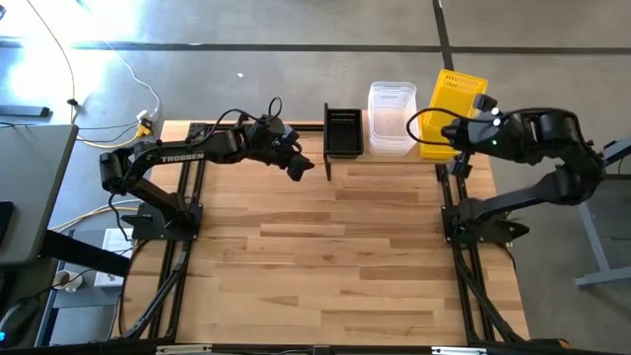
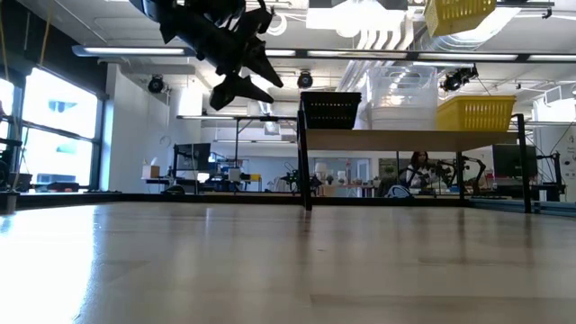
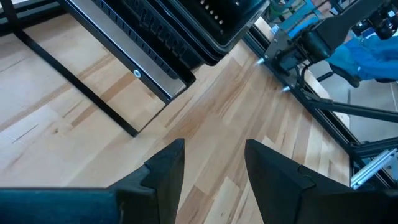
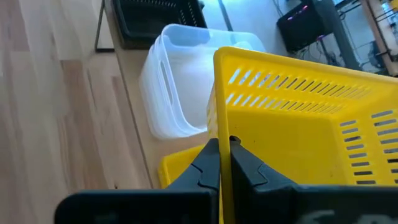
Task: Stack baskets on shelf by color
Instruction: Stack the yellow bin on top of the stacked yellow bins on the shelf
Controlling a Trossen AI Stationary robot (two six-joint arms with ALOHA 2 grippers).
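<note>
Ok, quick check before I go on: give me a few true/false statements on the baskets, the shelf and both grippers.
1. The right gripper pinches a yellow basket's wall. True.
2. The left gripper carries a black basket. False: its fingers are open and empty.
3. The clear tubs sit between the black basket and the yellow stack on the shelf. True.
4. The held yellow basket rests on the tabletop. False: it hangs above the shelf.

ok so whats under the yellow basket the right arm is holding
The right tool grips the raised yellow basket by its wall. Below it, another yellow basket sits on the shelf beside the clear tubs. How many yellow baskets are stacked there is hidden.
</note>
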